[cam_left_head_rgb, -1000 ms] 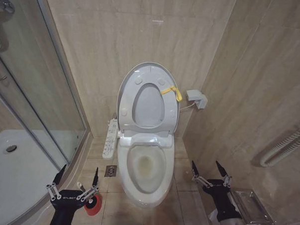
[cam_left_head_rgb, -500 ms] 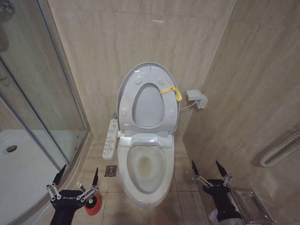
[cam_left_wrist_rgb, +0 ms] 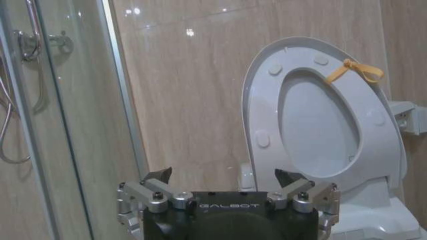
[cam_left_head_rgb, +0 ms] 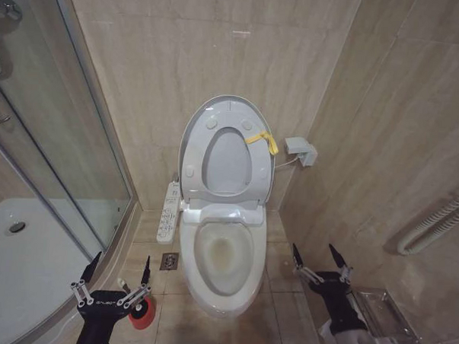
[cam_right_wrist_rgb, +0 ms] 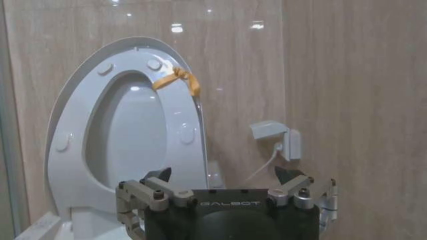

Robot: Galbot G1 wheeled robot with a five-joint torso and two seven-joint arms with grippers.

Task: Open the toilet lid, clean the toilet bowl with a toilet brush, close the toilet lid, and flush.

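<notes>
Right gripper (cam_left_head_rgb: 318, 256) shifted slightly sideways | toilet lid (cam_left_head_rgb: 196, 140) upright, long axis vertical | both jaws apart

Even, warm overhead light; small glare spots on glossy wall tiles (cam_left_wrist_rgb: 190, 32); sharp focus.

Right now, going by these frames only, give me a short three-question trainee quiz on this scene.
1. True or false: the toilet lid stands raised against the wall.
2. The red holder sits on the floor beside which tool? A. left tool B. right tool
3. Fill in: the yellow band is tied to the raised ____.

Key: 1 true. 2 A. 3 seat ring.
</notes>
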